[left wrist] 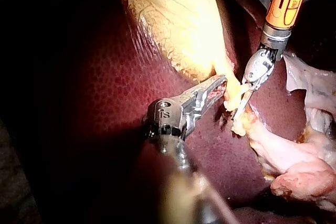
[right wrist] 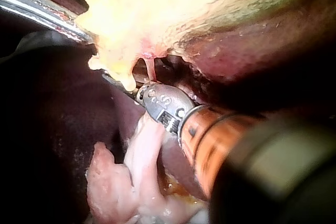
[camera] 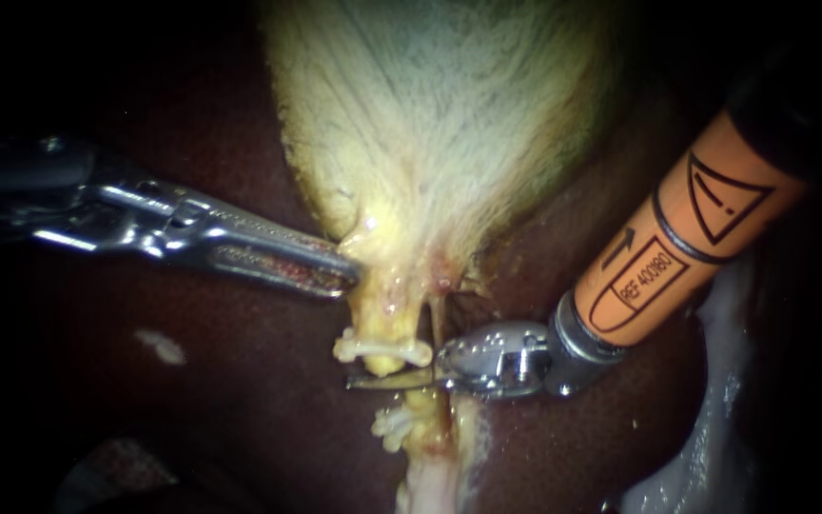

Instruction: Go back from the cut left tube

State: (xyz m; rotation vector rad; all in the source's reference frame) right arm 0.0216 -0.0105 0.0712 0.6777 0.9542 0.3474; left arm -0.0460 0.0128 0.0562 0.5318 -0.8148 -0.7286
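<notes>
Two yellowish clipped left tube (camera: 384, 314) stumps

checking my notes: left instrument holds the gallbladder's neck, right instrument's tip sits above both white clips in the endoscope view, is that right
One detail is wrong. The right instrument's tip lies between the upper clip and the lower clip, not above both, as the endoscope view shows. The left instrument does hold the gallbladder's neck.
</notes>
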